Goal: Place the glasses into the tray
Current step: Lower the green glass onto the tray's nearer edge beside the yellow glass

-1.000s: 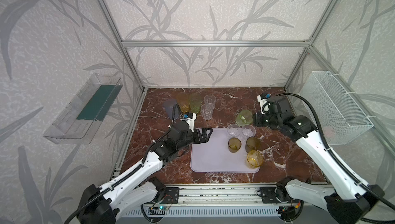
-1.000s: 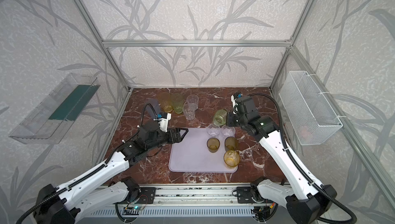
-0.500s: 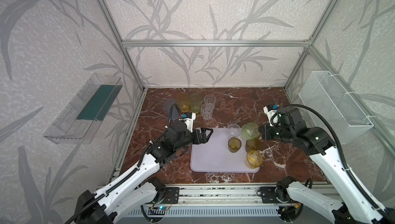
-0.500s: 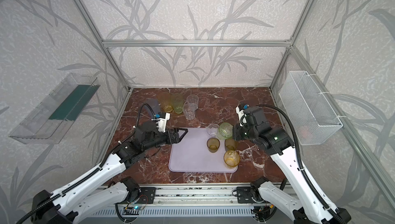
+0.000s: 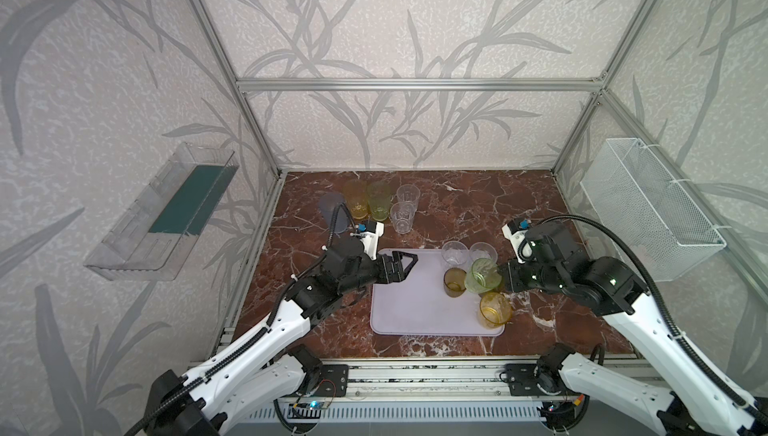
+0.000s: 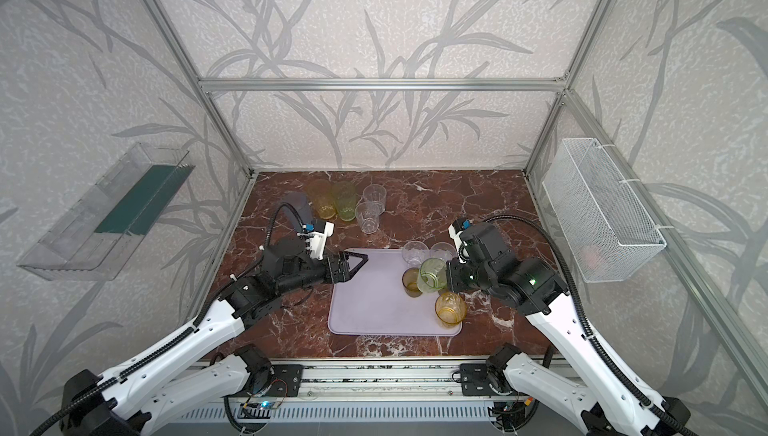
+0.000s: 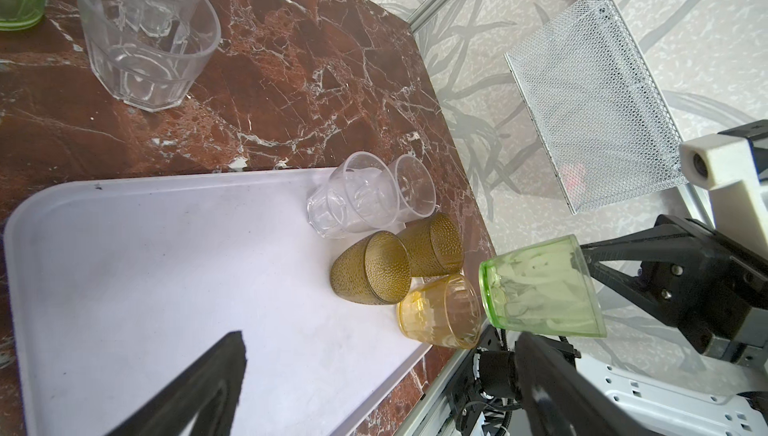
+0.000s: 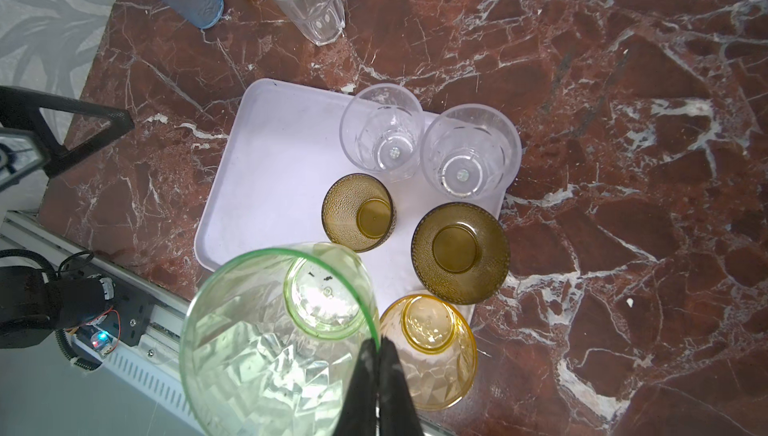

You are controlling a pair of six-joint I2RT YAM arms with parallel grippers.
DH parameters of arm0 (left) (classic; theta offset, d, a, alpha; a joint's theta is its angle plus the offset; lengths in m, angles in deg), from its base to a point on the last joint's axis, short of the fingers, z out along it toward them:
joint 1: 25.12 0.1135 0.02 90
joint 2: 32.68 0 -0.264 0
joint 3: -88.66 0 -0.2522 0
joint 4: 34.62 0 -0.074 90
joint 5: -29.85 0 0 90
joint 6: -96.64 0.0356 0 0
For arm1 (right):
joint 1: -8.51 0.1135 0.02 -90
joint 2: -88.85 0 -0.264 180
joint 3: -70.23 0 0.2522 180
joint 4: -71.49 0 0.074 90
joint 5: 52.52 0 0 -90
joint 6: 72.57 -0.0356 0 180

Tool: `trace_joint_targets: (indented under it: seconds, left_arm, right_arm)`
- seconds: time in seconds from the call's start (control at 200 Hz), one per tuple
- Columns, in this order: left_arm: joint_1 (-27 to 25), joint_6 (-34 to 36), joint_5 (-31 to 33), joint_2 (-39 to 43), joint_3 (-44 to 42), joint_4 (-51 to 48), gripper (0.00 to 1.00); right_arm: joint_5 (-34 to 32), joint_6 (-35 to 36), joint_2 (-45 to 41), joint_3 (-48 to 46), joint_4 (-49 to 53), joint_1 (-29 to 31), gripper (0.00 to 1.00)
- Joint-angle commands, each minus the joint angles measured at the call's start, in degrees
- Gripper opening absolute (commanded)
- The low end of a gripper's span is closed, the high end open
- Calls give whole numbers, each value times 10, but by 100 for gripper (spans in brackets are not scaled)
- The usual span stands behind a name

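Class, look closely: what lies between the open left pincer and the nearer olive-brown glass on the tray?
Only bare tray: nothing stands between the left pincer and that olive-brown glass, as both top views show.

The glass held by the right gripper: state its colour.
Light green and see-through, with faceted walls. The glass shows best in the left wrist view.

Five glasses [image 5: 453, 282] fill the tray's [image 5: 409, 309] right side; others stand behind.
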Motion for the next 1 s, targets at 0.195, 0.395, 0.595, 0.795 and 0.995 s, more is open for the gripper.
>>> trace_joint_targets:
  seconds: [0.195, 0.395, 0.595, 0.795, 0.995]
  left_arm:
    - [-2, -10, -5, 1, -21, 26, 99]
    - [-2, -17, -3, -4, -30, 45, 99]
    - [-1, -16, -5, -10, -29, 45, 99]
    - [-1, -17, 3, -4, -31, 48, 99]
    - [-2, -16, 7, -3, -31, 45, 99]
  right_arm:
    - [-48, -64, -5, -49, -16, 69, 0]
    - [-55, -104, 9, -89, -70, 114, 0]
    - [-106, -122, 38, -88, -74, 169, 0]
    - [-117, -158, 62, -104, -101, 195, 0]
    - [-140, -176, 82, -122, -107, 211, 0]
